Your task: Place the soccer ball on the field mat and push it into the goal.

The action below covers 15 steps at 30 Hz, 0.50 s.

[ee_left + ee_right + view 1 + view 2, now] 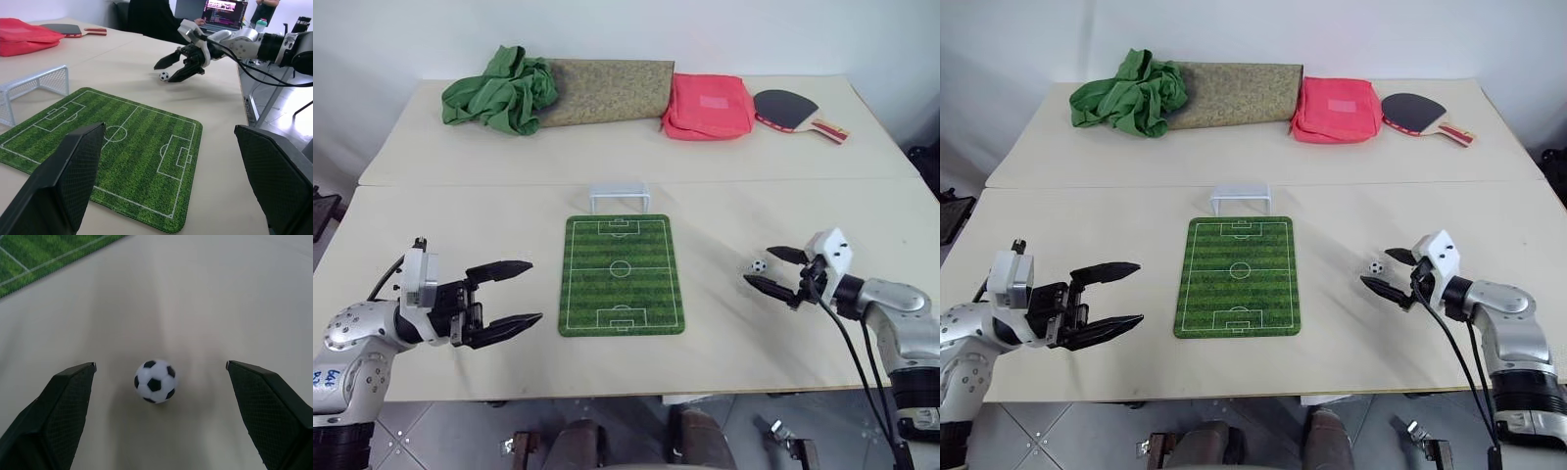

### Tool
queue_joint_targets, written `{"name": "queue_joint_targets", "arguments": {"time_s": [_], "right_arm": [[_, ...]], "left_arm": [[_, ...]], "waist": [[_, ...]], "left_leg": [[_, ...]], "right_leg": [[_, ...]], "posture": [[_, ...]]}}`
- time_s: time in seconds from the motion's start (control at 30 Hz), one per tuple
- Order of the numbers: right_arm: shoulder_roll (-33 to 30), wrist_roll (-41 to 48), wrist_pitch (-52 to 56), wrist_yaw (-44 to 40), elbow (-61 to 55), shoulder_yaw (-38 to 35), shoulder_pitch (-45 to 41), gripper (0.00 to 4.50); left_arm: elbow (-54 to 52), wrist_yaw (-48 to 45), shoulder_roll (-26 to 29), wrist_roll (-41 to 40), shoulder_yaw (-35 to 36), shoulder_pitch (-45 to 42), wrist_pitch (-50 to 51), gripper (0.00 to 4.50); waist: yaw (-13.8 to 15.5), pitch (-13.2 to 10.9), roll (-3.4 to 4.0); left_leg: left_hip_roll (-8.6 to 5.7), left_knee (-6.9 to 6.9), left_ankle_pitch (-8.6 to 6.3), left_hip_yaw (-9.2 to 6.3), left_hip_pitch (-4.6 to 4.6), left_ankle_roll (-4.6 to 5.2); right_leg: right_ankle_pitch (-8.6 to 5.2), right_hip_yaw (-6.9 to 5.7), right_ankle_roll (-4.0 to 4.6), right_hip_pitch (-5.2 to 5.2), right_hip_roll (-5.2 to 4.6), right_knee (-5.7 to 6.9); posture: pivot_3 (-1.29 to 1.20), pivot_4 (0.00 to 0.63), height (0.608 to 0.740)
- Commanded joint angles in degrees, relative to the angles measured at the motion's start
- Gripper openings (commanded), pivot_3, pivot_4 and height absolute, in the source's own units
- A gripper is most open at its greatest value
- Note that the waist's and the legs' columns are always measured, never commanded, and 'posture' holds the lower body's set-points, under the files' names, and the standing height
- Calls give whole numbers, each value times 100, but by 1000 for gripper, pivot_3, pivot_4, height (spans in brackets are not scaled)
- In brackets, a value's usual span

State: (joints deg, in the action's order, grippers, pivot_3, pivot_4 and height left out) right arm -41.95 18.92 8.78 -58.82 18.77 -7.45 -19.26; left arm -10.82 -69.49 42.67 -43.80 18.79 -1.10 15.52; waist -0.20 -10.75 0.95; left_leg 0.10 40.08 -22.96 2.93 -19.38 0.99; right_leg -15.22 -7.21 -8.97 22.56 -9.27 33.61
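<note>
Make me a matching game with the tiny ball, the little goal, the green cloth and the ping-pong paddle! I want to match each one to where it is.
Things:
1. soccer ball
2. goal
3. green cloth
4. paddle

Places:
A. far left of the table's back edge
B. at the far end of the field mat
C. far right of the back row, beside the red bag
D. on the bare table, in front of the open right gripper

Pairs: 1-D, 2-B, 3-A, 4-C
</note>
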Motion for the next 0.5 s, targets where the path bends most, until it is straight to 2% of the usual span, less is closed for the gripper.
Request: {"name": "queue_joint_targets", "arguments": {"time_s": [0.03,0.17,0.43,0.5], "right_arm": [[44,-86,-80,-7,49,32,-136,4454],[147,-111,-204,-22,120,39,-215,3590],[199,-129,-474,-320,409,48,-340,814],[236,26,-875,-677,495,-33,-425,815]], "left_arm": [[-225,23,-72,6,109,49,-135,4500],[-220,27,-101,5,133,14,-161,4500],[-193,-96,-110,116,97,24,-327,4500],[-182,-158,-173,185,97,36,-507,4500]], "waist": [[-1,0,0],[-2,0,0],[-1,0,0],[-4,0,0]], "left_leg": [[1,0,0,0,1,0],[1,1,0,0,1,0],[1,1,0,0,1,0],[1,1,0,0,1,0]], "right_leg": [[0,0,0,0,0,1],[0,0,0,0,0,1],[0,0,0,0,0,1],[0,0,0,0,0,1]], "posture": [[0,150,740],[0,150,740],[0,150,740],[0,150,740]]}}
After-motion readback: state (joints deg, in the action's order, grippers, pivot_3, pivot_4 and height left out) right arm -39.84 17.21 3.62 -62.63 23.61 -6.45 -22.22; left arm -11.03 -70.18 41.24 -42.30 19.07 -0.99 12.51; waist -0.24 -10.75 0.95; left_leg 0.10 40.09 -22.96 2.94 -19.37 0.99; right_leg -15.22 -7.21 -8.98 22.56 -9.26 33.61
